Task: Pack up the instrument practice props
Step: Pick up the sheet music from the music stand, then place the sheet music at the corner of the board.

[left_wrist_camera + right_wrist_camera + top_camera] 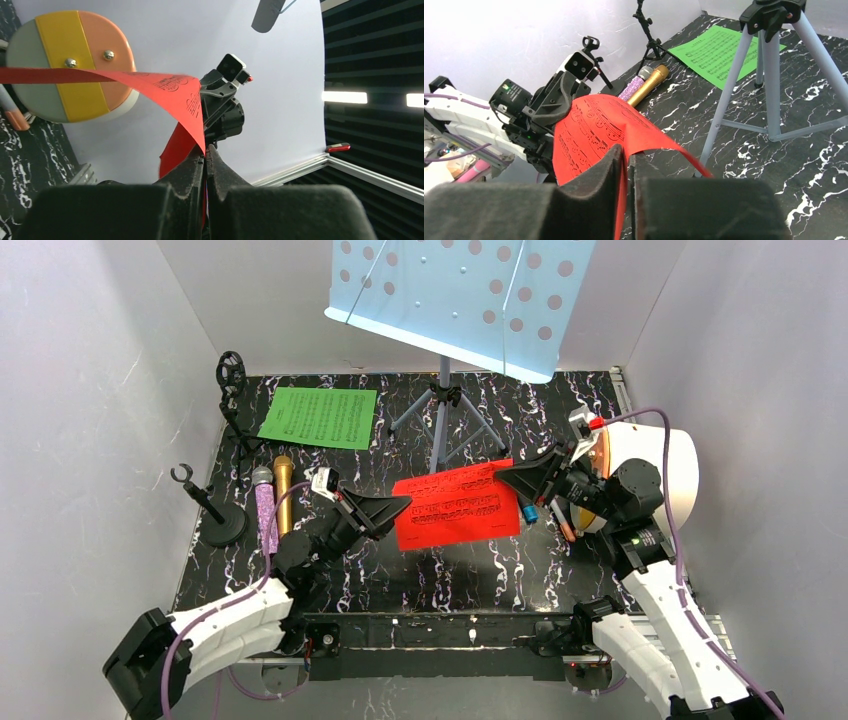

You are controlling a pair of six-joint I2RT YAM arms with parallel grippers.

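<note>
Overhead plus wrists, sharing red sheet (455,505)

**A:** What bars the way to the tripod (441,425)?

**B:** On its near side the red sheet (455,505) hangs above the counter (440,575). The left claw (405,503) pinches one end, and the other end sits between the right claw (503,478) fingers. The blue rack (470,300) overhangs the tripod.

**A:** Left of the tripod?

**B:** The green sheet (320,417) lies flat there. Further left, the gold microphone (283,495) and purple microphone (265,515) lie side by side, and two mic mounts (210,505) stand by the wall.

**A:** Free room?

**B:** There's bare counter beneath the red sheet. Right of the tripod, a round white thing (672,475) crowds the wall.
</note>
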